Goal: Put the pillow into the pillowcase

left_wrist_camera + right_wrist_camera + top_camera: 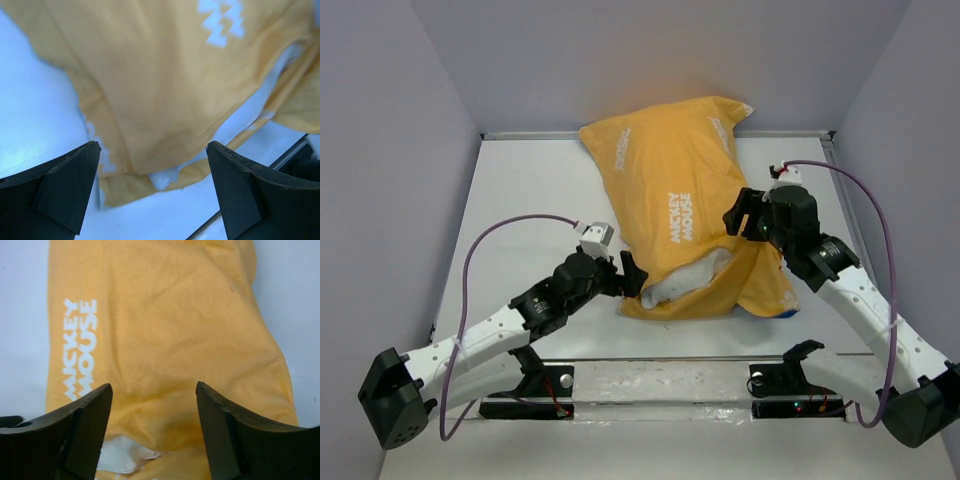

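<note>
Now: pillowcase [670, 195] lies orange-yellow face up on the table [520, 190], far end up against the back wall [640, 60], open mouth toward my bases. White lettering runs along its length.

Contents: pillow [688, 277] is inside and fills the case plump. Only a white strip shows, at the near left part of the mouth. The hem there is rumpled, with an orange lip lying under the white. A small blue patch [786, 311] sits at the near right corner; I cannot tell whether it is cloth or tag.

Left gripper [632, 272]: jaws spread wide, nothing between them. It sits just beside the near left corner of the mouth. My wrist view shows orange cloth and the white sliver beyond the fingertips, clear of both pads.

Right gripper [741, 214]: jaws spread, holding nothing, poised over the right flank of the case. From my wrist view I cannot tell whether the tips touch the cloth.

Around: purple cables [470, 270] loop from each wrist; mounting rail [660, 385] along the near edge. My right wrist hides part of the case's right side from above.
</note>
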Robot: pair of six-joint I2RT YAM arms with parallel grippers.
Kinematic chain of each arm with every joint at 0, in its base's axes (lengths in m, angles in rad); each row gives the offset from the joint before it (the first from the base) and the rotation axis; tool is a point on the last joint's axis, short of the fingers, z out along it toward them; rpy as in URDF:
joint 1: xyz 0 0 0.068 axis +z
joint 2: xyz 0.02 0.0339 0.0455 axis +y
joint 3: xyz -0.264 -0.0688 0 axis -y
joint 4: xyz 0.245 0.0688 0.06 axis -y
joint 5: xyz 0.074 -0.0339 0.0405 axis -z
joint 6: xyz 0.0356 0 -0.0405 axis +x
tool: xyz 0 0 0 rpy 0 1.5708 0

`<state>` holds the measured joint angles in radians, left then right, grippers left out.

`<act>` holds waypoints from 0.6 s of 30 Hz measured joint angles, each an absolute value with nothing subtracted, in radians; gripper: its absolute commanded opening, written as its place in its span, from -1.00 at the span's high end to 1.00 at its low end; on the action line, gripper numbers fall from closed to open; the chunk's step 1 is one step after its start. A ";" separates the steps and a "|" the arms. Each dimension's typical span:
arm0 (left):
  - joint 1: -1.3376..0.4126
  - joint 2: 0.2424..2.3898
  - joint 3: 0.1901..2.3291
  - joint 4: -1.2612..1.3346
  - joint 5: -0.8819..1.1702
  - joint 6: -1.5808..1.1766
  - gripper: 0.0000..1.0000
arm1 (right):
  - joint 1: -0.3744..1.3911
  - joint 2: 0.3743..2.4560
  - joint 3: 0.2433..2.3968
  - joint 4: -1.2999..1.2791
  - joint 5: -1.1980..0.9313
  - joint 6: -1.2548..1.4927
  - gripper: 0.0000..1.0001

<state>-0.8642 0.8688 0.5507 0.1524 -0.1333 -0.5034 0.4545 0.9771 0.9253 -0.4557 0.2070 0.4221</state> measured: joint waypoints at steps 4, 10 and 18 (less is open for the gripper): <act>-0.882 0.851 0.432 0.037 -0.127 -0.526 -0.98 | 0.451 0.945 1.013 -0.464 0.174 0.414 -0.72; -0.949 0.892 0.442 0.113 -0.101 -0.492 -0.98 | 0.451 0.775 1.092 -0.509 0.129 0.414 -0.66; -0.970 1.126 0.468 0.297 -0.027 -0.415 0.22 | 0.449 0.878 0.939 -0.509 0.120 0.443 0.34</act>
<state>-0.9695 1.1263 0.4683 0.2974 -0.0273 -0.4152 0.4492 0.8780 0.9394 -0.5087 0.1200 0.4431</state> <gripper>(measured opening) 0.629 0.417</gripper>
